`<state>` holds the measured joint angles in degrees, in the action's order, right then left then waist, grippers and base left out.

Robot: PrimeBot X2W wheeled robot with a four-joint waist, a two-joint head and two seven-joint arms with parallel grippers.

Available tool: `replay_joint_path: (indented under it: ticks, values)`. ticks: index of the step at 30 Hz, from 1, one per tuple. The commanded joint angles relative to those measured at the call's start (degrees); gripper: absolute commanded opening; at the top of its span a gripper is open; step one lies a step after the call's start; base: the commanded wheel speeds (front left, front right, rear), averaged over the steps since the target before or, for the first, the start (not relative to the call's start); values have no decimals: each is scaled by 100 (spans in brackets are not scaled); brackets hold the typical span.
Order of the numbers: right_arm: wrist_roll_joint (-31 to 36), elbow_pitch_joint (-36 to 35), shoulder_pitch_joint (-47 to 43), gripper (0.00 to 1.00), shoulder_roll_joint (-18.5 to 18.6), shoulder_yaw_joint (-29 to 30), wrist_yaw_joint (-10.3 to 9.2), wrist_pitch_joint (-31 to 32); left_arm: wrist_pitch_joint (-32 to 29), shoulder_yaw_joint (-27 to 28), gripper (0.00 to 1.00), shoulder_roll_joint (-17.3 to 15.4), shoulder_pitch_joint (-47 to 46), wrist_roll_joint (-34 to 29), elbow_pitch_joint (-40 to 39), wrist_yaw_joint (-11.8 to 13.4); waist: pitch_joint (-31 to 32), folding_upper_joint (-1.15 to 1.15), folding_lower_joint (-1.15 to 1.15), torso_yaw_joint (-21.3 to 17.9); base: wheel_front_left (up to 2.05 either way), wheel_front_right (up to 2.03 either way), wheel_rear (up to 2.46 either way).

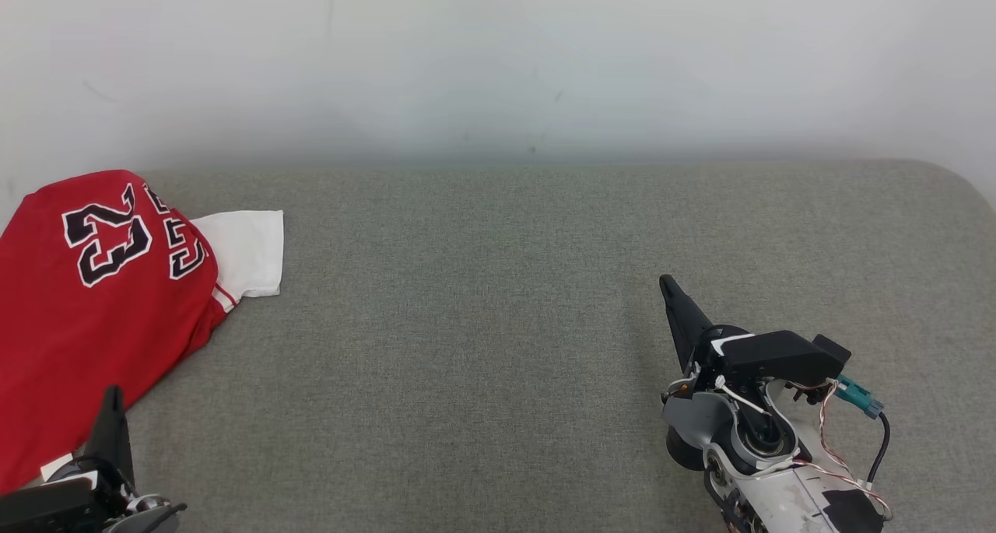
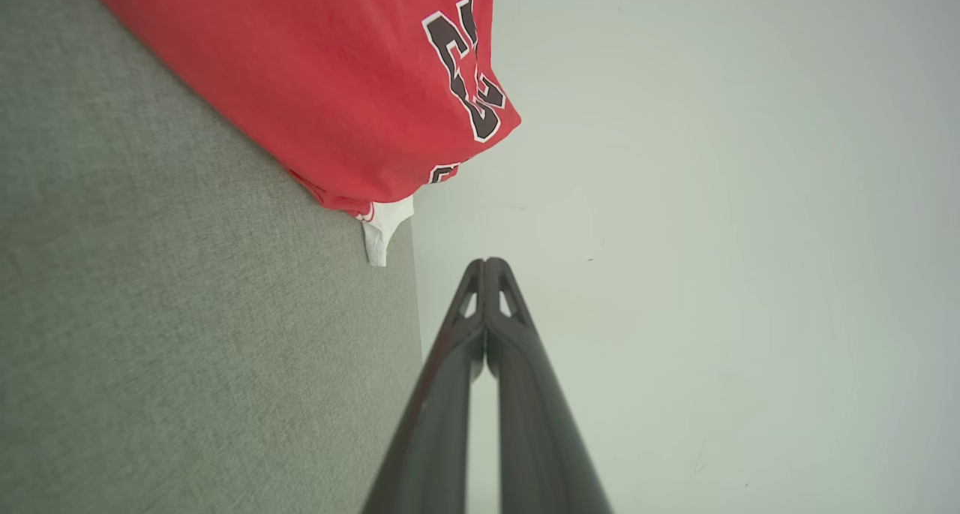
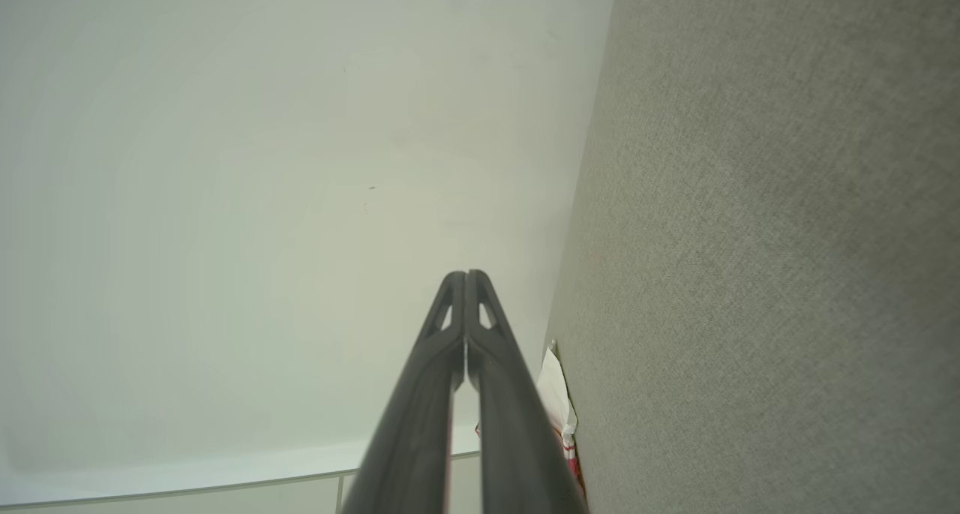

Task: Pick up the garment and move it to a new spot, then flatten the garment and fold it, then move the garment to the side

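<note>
The red garment (image 1: 93, 307) is lying at the far left end of the grey padded surface (image 1: 498, 323), bunched rather than flat, with part of it running off the left edge of the head view. A black number 23 (image 1: 105, 241) outlined in white is facing up near its far end, and a second, smaller print of it is showing on a fold just beside it. A white sleeve (image 1: 245, 253) is sticking out from under the red cloth towards the middle of the surface, lying flat on the grey fabric.

The left gripper (image 1: 114, 397) is sitting just at the garment's near edge, its dark fingers pressed together and pointing away towards the wall (image 1: 498, 66). In the left wrist view those fingers (image 2: 517, 364) are meeting at the tips with nothing between them, and the red cloth is lying off to one side of them, apart from the tips.

The right gripper (image 1: 668, 282) is hovering well apart from the garment, over the bare right half of the surface. Its fingers (image 3: 420, 394) are likewise closed tip to tip on nothing, angling up and slightly leftward. A teal connector (image 1: 860, 399) with thin wires is hanging off that wrist.
</note>
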<state>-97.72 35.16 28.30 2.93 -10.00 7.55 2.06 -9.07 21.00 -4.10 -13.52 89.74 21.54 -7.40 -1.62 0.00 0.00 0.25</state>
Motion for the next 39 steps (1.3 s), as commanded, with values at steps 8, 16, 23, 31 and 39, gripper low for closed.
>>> replay_joint_path:
  ticks: [8,16,23,31,39]
  values:
    - [-27,-2,22,0,-10,-15,-13,15,20,7,0,-20,-56,34,2,-19,0,0,0,0,0,0,0]
    - [-27,-2,22,0,-10,-15,-13,15,20,7,0,-20,-56,34,2,-19,0,0,0,0,0,0,0]
    - [-27,-3,22,0,-10,-15,-13,15,20,7,0,-20,-56,34,2,-19,0,0,0,0,0,0,0]
    - [-27,-3,22,0,-10,-15,-13,15,20,5,0,-20,-56,34,2,-19,0,0,0,0,0,0,0]
    - [6,150,-293,100,1,-2,0,-14,8,-20,100,86,192,-3,160,3,-2,0,0,-1,0,0,0]
